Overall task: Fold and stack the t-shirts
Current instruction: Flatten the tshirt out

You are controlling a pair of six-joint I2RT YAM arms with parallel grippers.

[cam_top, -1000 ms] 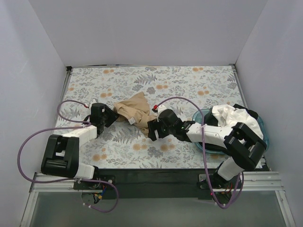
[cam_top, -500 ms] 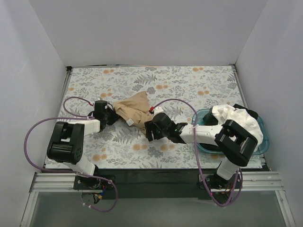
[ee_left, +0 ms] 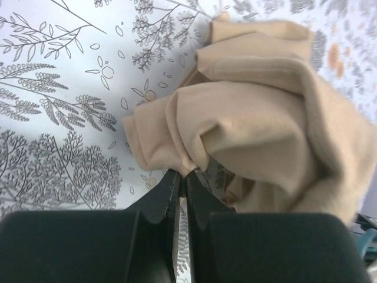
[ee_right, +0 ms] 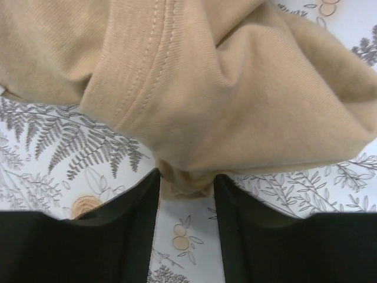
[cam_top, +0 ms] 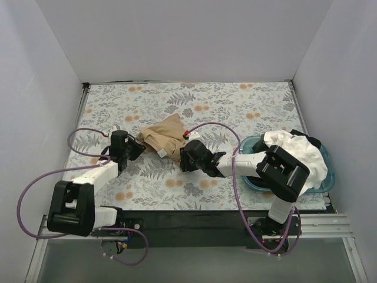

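Observation:
A crumpled tan t-shirt (cam_top: pixel 165 134) lies on the patterned table, left of centre. My left gripper (cam_top: pixel 135 148) is at its left edge, and in the left wrist view this gripper (ee_left: pixel 184 174) is shut on a thin fold of the tan t-shirt (ee_left: pixel 259 112). My right gripper (cam_top: pixel 183 154) is at the shirt's lower right edge. In the right wrist view its jaws (ee_right: pixel 185 184) press from both sides on a small bunch of the tan t-shirt (ee_right: pixel 224 88). A white t-shirt (cam_top: pixel 294 150) and a black one (cam_top: pixel 316 143) lie heaped in the basin.
A teal round basin (cam_top: pixel 252 144) stands at the right near edge of the table, under the right arm's elbow. White walls enclose the table on the left, back and right. Purple cables loop beside both arms.
The left jaws have shut on the shirt's left edge. The right jaws have narrowed from wide open onto the bunch at the lower right edge. Both arms have shifted slightly.

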